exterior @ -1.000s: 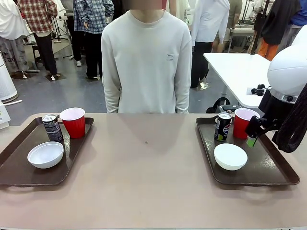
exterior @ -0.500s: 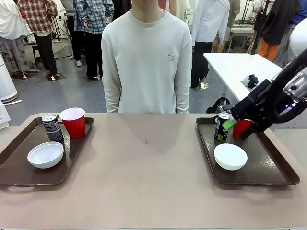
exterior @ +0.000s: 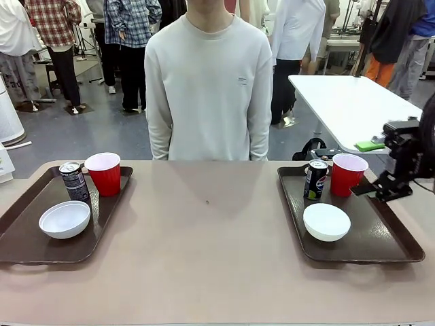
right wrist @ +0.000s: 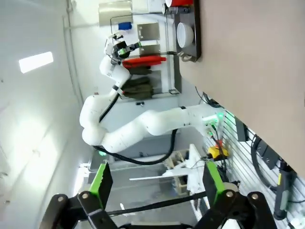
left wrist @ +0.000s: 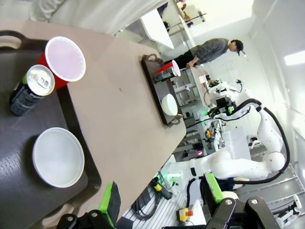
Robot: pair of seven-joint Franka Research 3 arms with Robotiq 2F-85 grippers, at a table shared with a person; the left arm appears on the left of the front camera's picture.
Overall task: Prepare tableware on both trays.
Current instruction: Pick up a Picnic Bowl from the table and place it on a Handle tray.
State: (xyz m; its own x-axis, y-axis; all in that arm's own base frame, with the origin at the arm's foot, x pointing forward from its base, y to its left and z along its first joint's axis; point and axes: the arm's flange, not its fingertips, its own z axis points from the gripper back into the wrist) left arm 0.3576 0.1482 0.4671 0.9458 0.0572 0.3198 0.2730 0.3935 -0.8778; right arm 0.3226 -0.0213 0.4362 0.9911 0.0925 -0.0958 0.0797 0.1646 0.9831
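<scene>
Two dark brown trays are sitting at the bench's ends. The left tray (exterior: pixel 27 238) is carrying a white bowl (exterior: pixel 64 219), a slim black can (exterior: pixel 73 181) (its print is too small to read) and a red cup (exterior: pixel 104 173). The right tray (exterior: pixel 380 244) is holding a second bowl (exterior: pixel 326 221), a dark can (exterior: pixel 315 179) bearing the Pepsi logo, and another red cup (exterior: pixel 347 174). The right pincer (right wrist: pixel 155 183) is spreading wide, empty, over the right tray. The left pincer (left wrist: pixel 162 198) is gaping too, gripping nothing, above the left tray's near corner.
</scene>
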